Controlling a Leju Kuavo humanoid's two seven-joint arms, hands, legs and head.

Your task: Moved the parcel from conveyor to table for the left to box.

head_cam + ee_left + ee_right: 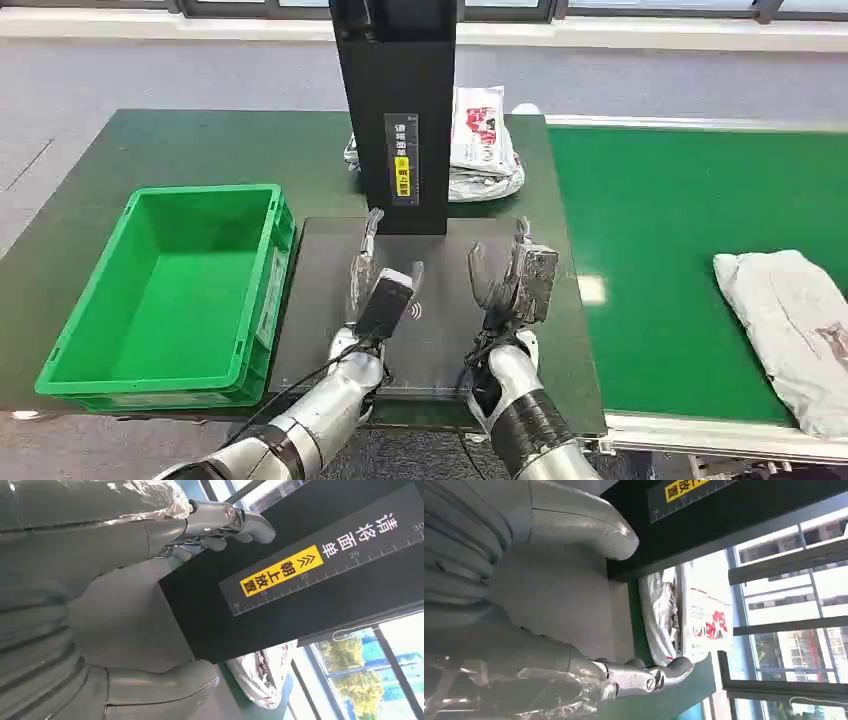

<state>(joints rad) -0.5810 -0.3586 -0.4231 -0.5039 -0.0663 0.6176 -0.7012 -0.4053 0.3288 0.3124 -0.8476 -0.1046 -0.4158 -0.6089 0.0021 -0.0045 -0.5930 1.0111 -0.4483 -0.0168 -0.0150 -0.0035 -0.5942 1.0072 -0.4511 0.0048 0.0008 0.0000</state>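
Both hands sit closest to you, raised over the dark scale plate (440, 300) at the table's near edge. Your left hand (383, 290) has its fingers spread apart and holds nothing; your right hand (515, 280) is the same, fingers apart and empty. Behind them stands a black post (398, 100) carrying a yellow label (281, 571) with the characters 朝上放置, beside a ruler strip marked 10, 15, 20, 25 and 30 and white characters 请将面单. You will find the grey parcel (795, 335) lying on the green conveyor (660, 250), well to the right of the right hand. A green crate (262, 290) rests on the dark green table (150, 150) left of the plate. More bagged parcels (483, 140) with red print lie behind the post. Grey floor and window frames lie beyond.
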